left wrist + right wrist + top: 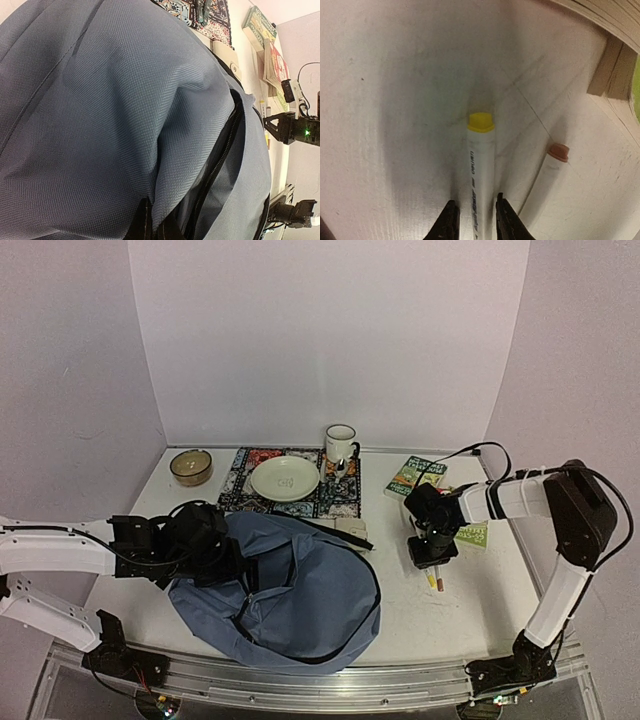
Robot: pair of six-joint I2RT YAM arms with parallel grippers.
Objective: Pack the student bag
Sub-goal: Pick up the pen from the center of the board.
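Note:
The student bag [300, 590] [125, 100], slate blue, lies slumped at the front left of the table with its zipper gaping. My left gripper [232, 562] [155, 229] is shut on a fold of the bag's fabric beside the open zipper [222, 155]. My right gripper [434, 558] [472, 220] points down at the table right of the bag. Its two fingers stand either side of a white marker with a yellow cap [481, 165], with thin gaps left. The marker lies flat on the table. A second white marker with an orange cap [552, 172] lies just to its right.
A patterned mat [238, 492] at the back carries a cream plate [285, 478]. A mug [341, 443] and a small bowl [190, 466] stand nearby. A green book [413, 476] and a green notebook [473, 535] lie by the right arm, and a stack of books [615, 70] edges the right wrist view.

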